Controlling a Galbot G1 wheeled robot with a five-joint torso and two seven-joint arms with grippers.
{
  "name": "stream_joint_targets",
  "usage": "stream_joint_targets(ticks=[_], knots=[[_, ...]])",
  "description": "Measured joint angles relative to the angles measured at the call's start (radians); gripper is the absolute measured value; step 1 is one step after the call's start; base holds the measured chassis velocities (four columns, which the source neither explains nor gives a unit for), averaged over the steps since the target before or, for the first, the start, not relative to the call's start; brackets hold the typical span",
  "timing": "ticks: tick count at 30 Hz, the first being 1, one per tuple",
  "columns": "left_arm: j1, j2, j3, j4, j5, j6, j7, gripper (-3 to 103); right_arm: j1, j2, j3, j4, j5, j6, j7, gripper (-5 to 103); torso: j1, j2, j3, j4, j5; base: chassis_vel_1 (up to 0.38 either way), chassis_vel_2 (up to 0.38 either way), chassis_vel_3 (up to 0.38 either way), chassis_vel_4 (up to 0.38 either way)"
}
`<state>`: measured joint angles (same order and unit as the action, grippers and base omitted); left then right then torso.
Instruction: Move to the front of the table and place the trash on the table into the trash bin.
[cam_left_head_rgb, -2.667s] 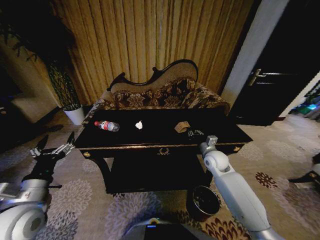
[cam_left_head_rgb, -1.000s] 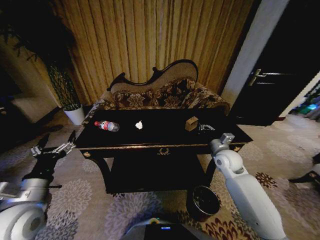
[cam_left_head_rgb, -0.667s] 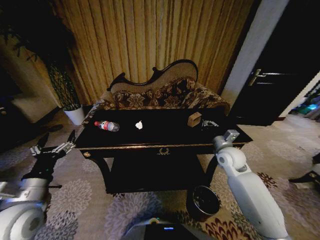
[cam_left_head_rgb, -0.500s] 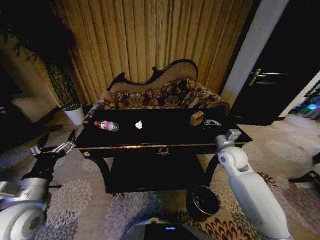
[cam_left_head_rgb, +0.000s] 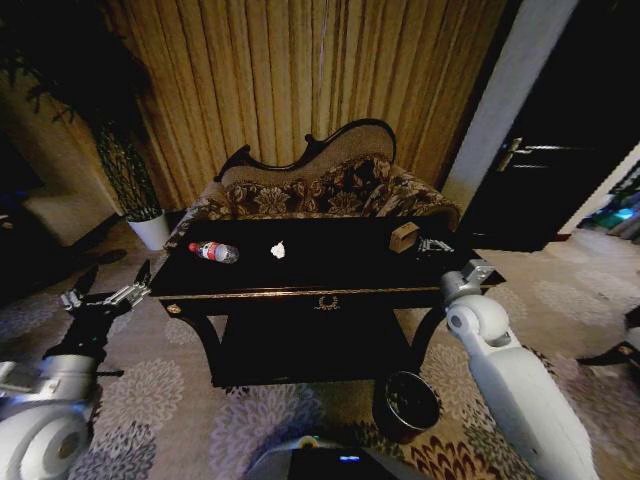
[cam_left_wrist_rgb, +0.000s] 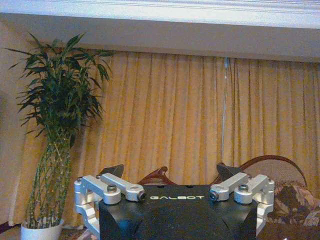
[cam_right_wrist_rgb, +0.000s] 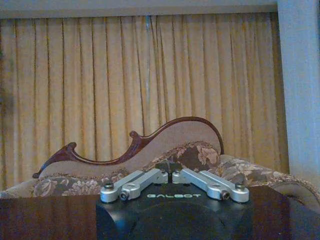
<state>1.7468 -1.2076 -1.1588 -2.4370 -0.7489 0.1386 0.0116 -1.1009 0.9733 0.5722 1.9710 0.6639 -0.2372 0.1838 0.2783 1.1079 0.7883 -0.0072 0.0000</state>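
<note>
Already parked before the surface (cam_left_head_rgb: 300, 290), I have none of the trash in the trash bin (cam_left_head_rgb: 408, 404) yet, as far as these views show. Two pieces lie untouched on the black top: the bottle (cam_left_head_rgb: 215, 251) toward my left end, and the paper wad (cam_left_head_rgb: 278, 250) near the middle.

The small tan box (cam_left_head_rgb: 404, 237) hangs tilted in the air over the right end, just beside my right hand (cam_left_head_rgb: 432, 245) and pinched at its tip. From the right wrist, that hand's fingers (cam_right_wrist_rgb: 150, 178) meet at their tips, so I judge it closed, with the box hidden from that camera.

My left hand (cam_left_head_rgb: 105, 298) hangs off the surface's left end, well apart from the bottle, spread wide and holding nothing.

The bin stands on the carpet below the surface's right front, near my right arm. All three disposals remain.
</note>
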Motion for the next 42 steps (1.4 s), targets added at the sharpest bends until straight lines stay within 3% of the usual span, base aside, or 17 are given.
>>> stream_joint_targets(ticks=[42], knots=[[0.005,-0.007,0.006,-0.018,0.01,0.002,0.0,100,-0.042,0.012,0.044,0.016,-0.007,-0.011,-0.003,0,0.0,0.0,0.0,0.0,0.0,0.035,-0.036,-0.034,0.036]])
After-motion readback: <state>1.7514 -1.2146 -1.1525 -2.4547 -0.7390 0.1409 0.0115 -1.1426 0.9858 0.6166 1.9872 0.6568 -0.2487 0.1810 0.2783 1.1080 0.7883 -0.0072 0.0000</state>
